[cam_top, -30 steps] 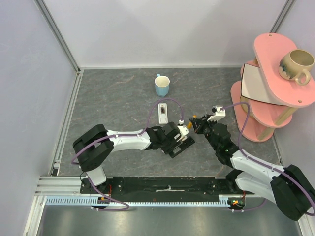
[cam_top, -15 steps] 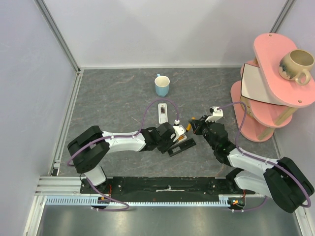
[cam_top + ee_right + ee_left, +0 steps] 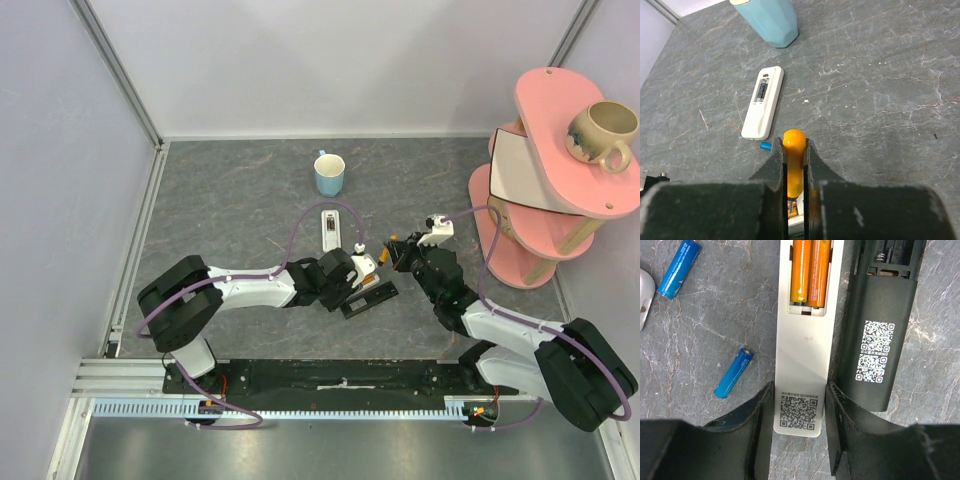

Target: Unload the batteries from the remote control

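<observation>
Left tool (image 3: 799,412) clamps the slim white plastic remote control (image 3: 802,355); right tool (image 3: 795,157) pinches an orange screwdriver-like tool (image 3: 794,140) tight.

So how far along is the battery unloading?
Done: two blue cylindrical batteries lie loose on the table; the black remote looks emptied. In hand: left gripper clamps the white remote, right gripper pinches a slim orange piece. Left: two orange batteries inside it.
</observation>
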